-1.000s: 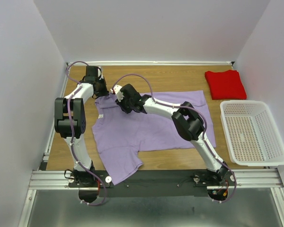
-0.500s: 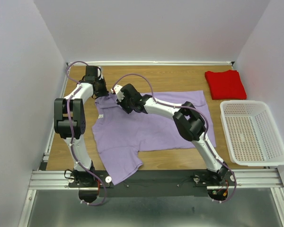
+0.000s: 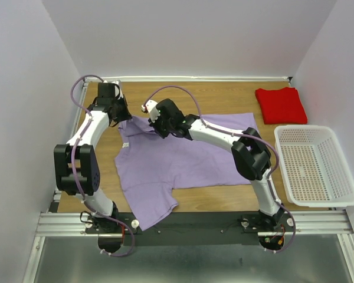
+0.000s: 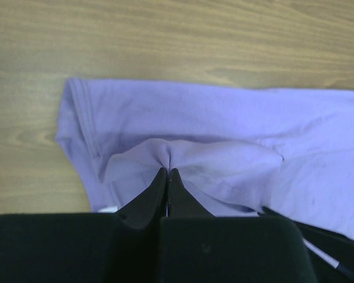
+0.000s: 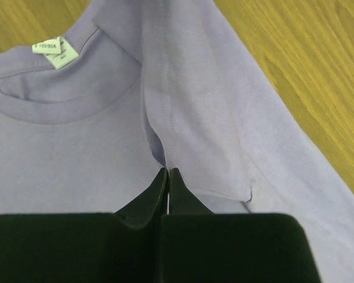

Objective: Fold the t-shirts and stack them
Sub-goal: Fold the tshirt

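The lavender t-shirt (image 3: 183, 159) lies spread on the wooden table, its far left part lifted into a ridge. My left gripper (image 3: 123, 119) is shut on a pinch of its sleeve cloth (image 4: 168, 156). My right gripper (image 3: 155, 125) is shut on a fold of the shoulder (image 5: 165, 154), just right of the collar and its white label (image 5: 54, 52). The red t-shirt (image 3: 281, 105) sits folded at the back right.
A white perforated basket (image 3: 314, 165) stands at the right edge. Bare wood (image 3: 218, 97) shows behind the lavender shirt. White walls close in the table on the left, back and right.
The right gripper closed on the shoulder fold. Both arms then drew up and back, lifting the shirt's far left edge; the left arm's elbow swung toward the left.
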`<state>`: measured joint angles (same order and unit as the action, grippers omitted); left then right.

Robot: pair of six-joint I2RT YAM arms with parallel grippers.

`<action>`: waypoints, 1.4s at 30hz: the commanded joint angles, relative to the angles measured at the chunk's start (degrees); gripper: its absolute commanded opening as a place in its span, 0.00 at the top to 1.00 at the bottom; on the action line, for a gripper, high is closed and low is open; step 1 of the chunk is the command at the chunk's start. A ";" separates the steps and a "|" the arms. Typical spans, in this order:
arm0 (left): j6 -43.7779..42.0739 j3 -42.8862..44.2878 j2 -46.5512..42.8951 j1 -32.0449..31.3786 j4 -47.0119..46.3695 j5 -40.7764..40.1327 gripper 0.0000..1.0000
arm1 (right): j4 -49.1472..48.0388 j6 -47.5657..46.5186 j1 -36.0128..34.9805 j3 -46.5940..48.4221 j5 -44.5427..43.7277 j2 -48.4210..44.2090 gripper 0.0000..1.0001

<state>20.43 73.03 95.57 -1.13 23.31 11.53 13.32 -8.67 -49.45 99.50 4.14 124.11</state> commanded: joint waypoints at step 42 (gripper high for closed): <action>4.97 -32.43 -20.77 -1.95 0.60 5.43 1.00 | 3.02 -2.23 -0.38 -18.29 3.59 -9.07 0.90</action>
<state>24.67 41.85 76.75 -2.68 24.53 15.97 15.55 -10.57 -49.45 82.30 7.33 115.72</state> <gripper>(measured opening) 0.009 0.084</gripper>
